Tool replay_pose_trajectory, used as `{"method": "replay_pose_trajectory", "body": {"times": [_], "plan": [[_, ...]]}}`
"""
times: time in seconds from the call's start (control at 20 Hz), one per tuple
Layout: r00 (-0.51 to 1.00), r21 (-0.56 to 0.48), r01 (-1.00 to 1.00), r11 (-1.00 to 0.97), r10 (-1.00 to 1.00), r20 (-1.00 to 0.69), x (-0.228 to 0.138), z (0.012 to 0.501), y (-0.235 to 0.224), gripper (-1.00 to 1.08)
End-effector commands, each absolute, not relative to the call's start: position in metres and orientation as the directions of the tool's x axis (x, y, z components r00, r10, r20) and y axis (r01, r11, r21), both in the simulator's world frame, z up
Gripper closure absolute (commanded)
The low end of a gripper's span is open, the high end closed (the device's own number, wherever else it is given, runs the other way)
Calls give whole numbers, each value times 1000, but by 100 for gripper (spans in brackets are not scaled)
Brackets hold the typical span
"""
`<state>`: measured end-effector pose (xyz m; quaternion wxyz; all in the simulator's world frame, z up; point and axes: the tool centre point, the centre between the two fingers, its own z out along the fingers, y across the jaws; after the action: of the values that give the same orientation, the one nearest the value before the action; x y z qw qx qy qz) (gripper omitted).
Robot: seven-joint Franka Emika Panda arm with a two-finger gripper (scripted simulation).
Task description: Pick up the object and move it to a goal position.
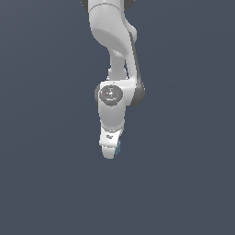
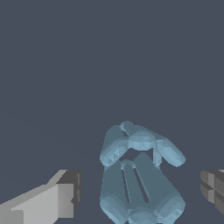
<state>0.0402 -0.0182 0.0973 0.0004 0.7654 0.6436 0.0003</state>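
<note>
In the wrist view, the light-blue object (image 2: 140,175) is seen between the two fingers (image 2: 65,194) of the gripper (image 2: 140,192), with a gap left on each side, so the jaws are spread and nothing is pinched. In the exterior view, only a sliver of it (image 1: 118,147) is shown beside the white gripper (image 1: 109,149), pointed down over the grey table (image 1: 41,183).
</note>
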Motion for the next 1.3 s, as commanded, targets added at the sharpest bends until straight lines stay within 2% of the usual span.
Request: {"method": "replay_pose_trajectory", "body": {"times": [0.0,0.35,0.4,0.95,1.25], "plan": [[170,0,985,-170,985,0,39,83,-18,-92],[170,0,986,-170,986,0,41,71,-18,-92],[170,0,986,-170,986,0,41,71,-18,108],[170,0,986,-170,986,0,41,71,-19,108],[169,0,986,-169,986,0,46,85,-34,108]]}}
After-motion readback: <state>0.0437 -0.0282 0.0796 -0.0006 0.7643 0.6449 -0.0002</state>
